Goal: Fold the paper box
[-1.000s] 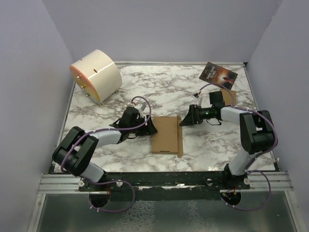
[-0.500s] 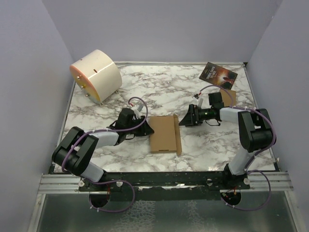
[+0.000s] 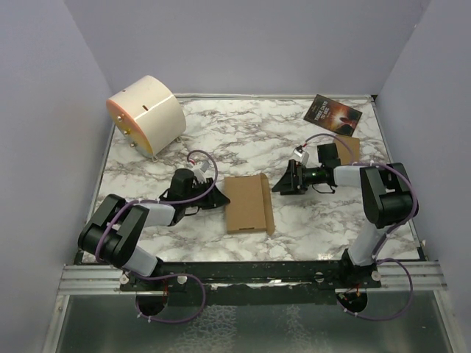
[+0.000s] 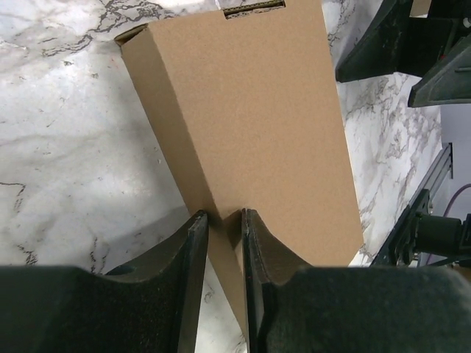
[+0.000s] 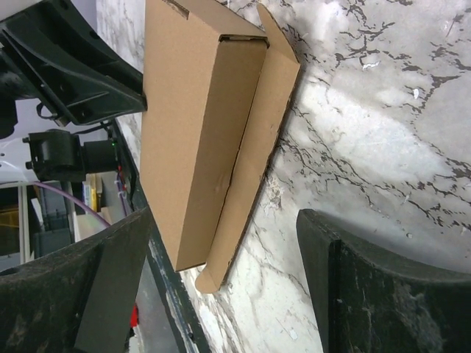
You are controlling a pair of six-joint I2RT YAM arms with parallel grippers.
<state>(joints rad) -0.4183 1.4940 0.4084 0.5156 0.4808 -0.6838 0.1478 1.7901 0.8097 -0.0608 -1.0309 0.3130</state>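
With paper box [image 3: 246, 204] lying mid-tabletop [image 3: 309, 228], left edge pinched in left gripper [image 4: 221, 219], right gripper [image 3: 282, 184] spread wide and empty just off the loose side flap [image 5: 261, 132]: risk of thin wall creasing or slipping from pinch, flap staying untucked.

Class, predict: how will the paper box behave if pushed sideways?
Probably light and slides easily: the paper box is thin cardboard lying flat on the marble table. Unlikely to tip, being low and wide. Its loose side flap would likely flex.
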